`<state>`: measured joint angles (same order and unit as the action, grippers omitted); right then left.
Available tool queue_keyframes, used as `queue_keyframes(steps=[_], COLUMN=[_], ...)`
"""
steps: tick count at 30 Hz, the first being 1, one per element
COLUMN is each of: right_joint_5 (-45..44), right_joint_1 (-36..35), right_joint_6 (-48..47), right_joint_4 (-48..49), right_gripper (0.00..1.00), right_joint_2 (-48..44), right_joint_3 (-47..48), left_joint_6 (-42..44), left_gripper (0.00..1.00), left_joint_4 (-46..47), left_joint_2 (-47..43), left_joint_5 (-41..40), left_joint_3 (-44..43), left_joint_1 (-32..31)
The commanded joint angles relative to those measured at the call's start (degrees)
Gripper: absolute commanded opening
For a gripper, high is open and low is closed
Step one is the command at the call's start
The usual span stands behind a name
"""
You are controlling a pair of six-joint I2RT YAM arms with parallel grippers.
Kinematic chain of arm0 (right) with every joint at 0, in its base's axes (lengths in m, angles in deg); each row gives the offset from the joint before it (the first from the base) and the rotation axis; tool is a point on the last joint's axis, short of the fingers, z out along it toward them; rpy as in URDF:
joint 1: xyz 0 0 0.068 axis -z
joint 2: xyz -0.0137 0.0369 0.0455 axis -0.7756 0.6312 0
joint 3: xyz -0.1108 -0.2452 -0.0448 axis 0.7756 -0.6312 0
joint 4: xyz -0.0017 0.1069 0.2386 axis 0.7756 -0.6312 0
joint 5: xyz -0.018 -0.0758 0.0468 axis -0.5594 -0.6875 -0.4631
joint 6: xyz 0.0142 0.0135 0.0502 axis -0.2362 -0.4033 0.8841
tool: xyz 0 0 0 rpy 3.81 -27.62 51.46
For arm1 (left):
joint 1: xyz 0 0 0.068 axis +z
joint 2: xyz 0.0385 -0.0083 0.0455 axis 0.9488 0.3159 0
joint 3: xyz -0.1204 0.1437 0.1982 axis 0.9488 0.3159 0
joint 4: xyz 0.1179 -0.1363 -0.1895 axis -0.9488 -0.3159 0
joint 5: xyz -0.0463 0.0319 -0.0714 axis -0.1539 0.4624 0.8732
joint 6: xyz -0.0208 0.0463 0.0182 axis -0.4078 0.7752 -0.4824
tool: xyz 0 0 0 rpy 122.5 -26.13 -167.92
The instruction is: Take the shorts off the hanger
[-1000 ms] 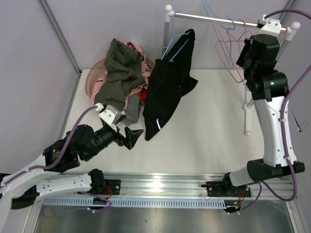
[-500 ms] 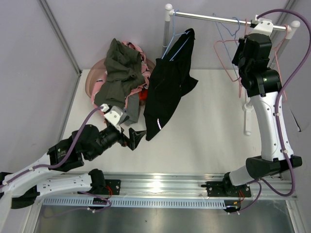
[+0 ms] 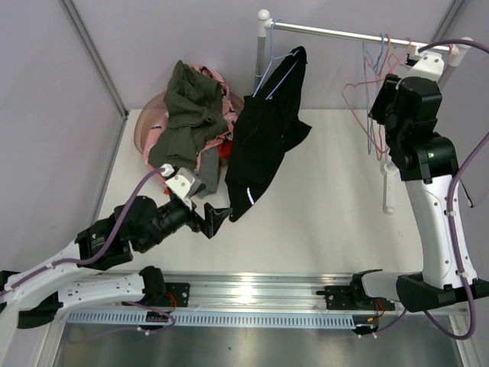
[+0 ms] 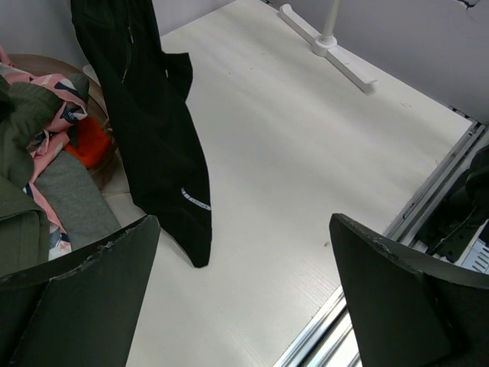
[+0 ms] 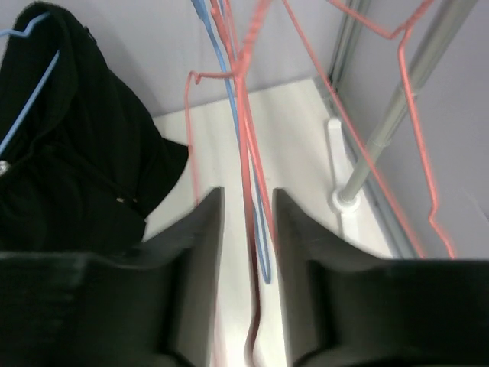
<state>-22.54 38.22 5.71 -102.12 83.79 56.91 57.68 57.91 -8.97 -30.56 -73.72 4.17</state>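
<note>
Black shorts (image 3: 263,145) hang from a blue hanger (image 3: 279,69) at the left end of the rail (image 3: 328,30); their hem reaches the table (image 4: 195,245). My left gripper (image 3: 216,218) is open just left of that hem, with the hem's tip showing between its fingers (image 4: 244,222). More shorts lie piled at the back left: olive (image 3: 191,111), pink patterned (image 3: 210,76) and orange (image 4: 90,145). My right gripper (image 3: 380,103) is up by the rail's right end, open, with loose red and blue hanger wires (image 5: 246,153) running between its jaws untouched.
The pile rests in a brownish basket (image 3: 149,122). Empty red hangers (image 3: 355,92) and a blue one (image 3: 372,61) dangle near the rail's right end. The rack's white foot (image 3: 390,191) stands on the table at the right. A metal rail (image 3: 252,287) runs along the near edge.
My right gripper has gone from shut to open around the empty hanger wires, and the hangers have slid along the rail and swing. The left gripper has edged closer to the black hem.
</note>
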Motion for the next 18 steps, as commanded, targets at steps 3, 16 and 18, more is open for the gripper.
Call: queue_keyframes(steps=[3, 16, 18], right_joint_5=[-2.3, -1.6, -0.3], right_joint_1=[0.0, 0.0, -0.3], right_joint_6=[0.3, 2.5, 4.1], right_joint_4=[-0.5, -3.3, -4.4], right_gripper=[0.99, 0.99, 0.99], right_joint_2=[-1.8, -4.2, -5.8], right_joint_3=[-0.6, 2.5, 3.0], left_joint_6=[-1.2, 1.0, 1.6], left_gripper=[0.99, 0.99, 0.99], left_joint_4=[0.9, 0.8, 0.7], left_joint_2=[-0.7, 2.9, 4.3], left_joint_5=[1.2, -0.9, 0.8], left_joint_3=[-1.1, -4.9, -7.4], left_joint_1=[0.3, 1.0, 3.4])
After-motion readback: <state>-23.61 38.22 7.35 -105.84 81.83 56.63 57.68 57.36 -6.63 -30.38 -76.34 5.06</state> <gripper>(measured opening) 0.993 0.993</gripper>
